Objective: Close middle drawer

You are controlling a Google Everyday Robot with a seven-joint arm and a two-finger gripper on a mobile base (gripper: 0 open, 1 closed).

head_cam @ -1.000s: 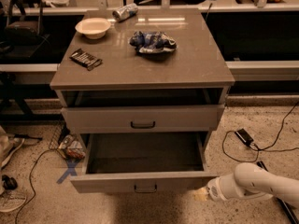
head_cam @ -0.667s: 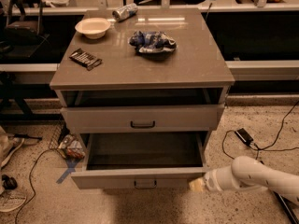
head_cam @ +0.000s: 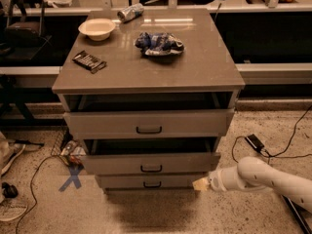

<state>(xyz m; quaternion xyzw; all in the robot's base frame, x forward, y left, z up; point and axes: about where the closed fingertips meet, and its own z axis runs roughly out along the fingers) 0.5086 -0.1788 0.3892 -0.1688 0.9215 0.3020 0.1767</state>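
Observation:
The middle drawer [head_cam: 175,163] is the second of three in the grey-beige cabinet [head_cam: 146,82]. It stands a little way out, with a dark gap above its front and a small dark pull [head_cam: 151,168] at its centre. My gripper [head_cam: 201,184] is at the end of the white arm [head_cam: 263,177] that comes in from the lower right. Its tip is by the right end of the lowest drawer [head_cam: 122,181], just below the middle drawer's right corner. The top drawer [head_cam: 107,123] also stands slightly out.
On the cabinet top are a white bowl [head_cam: 97,28], a can [head_cam: 130,11], a crumpled blue bag [head_cam: 158,43] and a dark packet [head_cam: 89,61]. On the floor lie cables with a black adapter [head_cam: 255,142] at the right, blue tape [head_cam: 72,178] and clutter at the left.
The middle drawer has slid from far out to nearly in. My arm and gripper have moved left and toward the cabinet along with it.

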